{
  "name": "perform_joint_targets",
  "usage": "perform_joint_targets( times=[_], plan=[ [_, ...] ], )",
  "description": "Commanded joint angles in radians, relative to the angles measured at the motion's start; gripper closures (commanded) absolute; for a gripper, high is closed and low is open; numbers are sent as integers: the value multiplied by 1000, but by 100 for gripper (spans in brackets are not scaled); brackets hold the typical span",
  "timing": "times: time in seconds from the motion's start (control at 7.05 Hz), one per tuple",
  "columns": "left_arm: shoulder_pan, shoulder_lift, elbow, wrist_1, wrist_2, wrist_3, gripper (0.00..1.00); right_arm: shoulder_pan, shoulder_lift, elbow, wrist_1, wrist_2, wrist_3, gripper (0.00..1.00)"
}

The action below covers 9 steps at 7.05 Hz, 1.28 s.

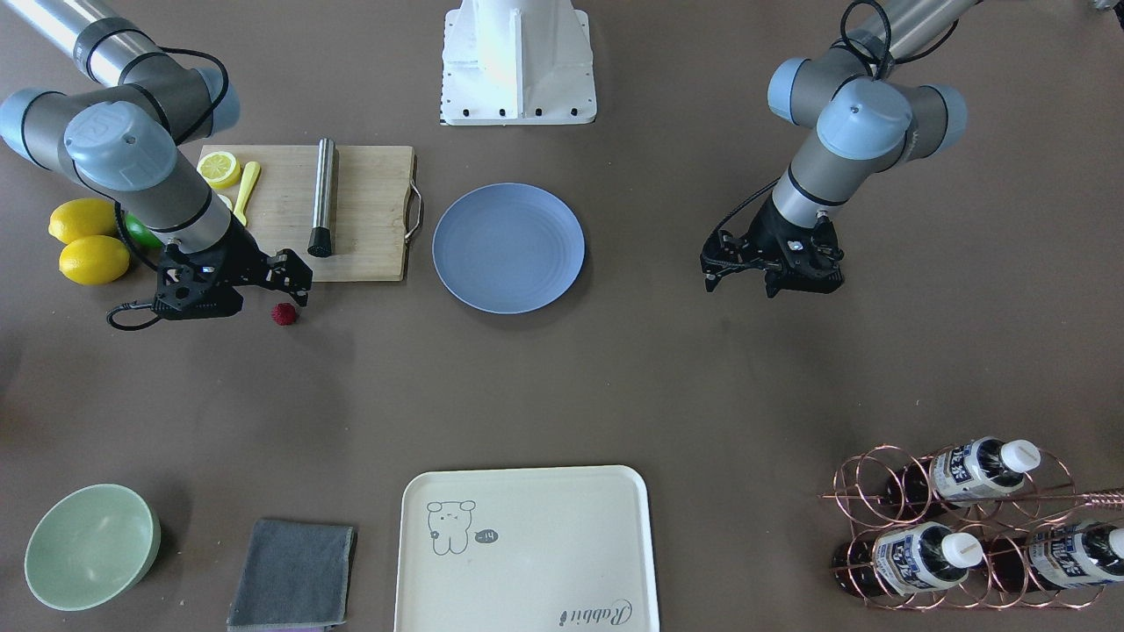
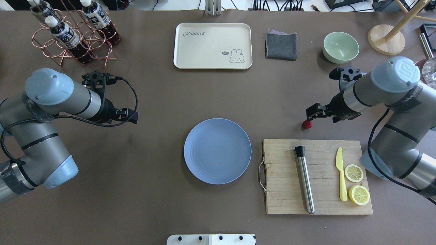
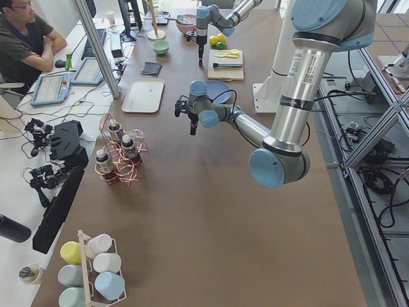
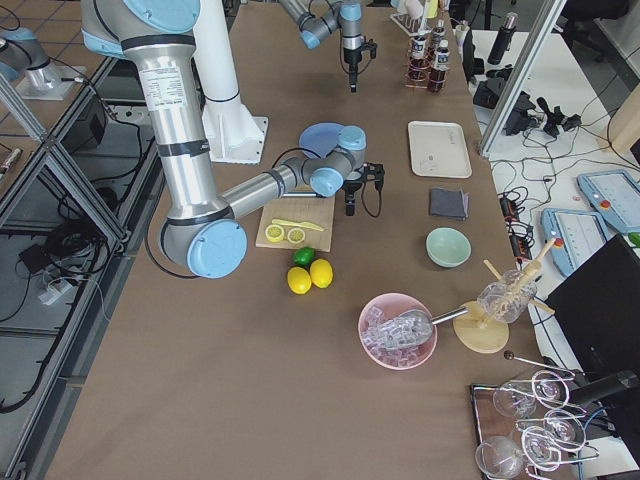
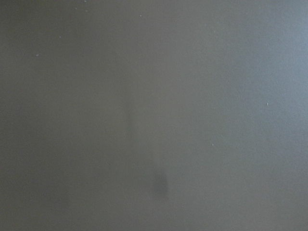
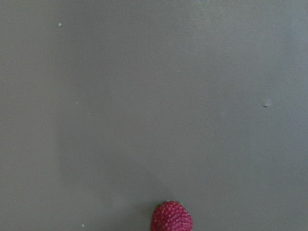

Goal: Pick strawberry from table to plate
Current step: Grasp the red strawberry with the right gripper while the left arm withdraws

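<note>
Overhead exterior shows the right gripper [image 2: 309, 116] hovering close above the strawberry [image 2: 307, 125] toward the table's [image 2: 153, 102] right end, likely aligning a grasp; I cannot tell whether its jaws are parted.

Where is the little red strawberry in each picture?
Front-facing: the strawberry is left of middle, on the table just below the cutting board.
Overhead: strawberry right of middle, just above the cutting board.
Left side: too small to tell.
Right side: too small to tell.
Left wrist: not in it.
Right wrist: strawberry at the bottom edge.
Shared landmark: the cutting board.
</note>
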Motion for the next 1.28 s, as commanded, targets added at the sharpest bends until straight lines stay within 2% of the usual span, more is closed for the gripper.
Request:
perform_joint_targets(
  times=[0.0, 0.14, 0.57, 0.85, 1.13],
  plan=[
    [-3, 6, -1, 0, 2, 1, 3, -11, 26, -38, 0, -9, -5, 16],
    [-3, 8, -4, 0, 2, 1, 3, -11, 27, -44, 0, -8, -5, 29],
    [-3, 10, -6, 0, 4, -2, 3, -11, 27, -37, 0, -6, -7, 100],
    [-3, 10, -16, 0, 2, -2, 3, -2, 27, -20, -1, 1, -5, 100],
    [-18, 13, -27, 0, -1, -2, 3, 3, 65, 87, -49, 12, 24, 100]
  ],
)
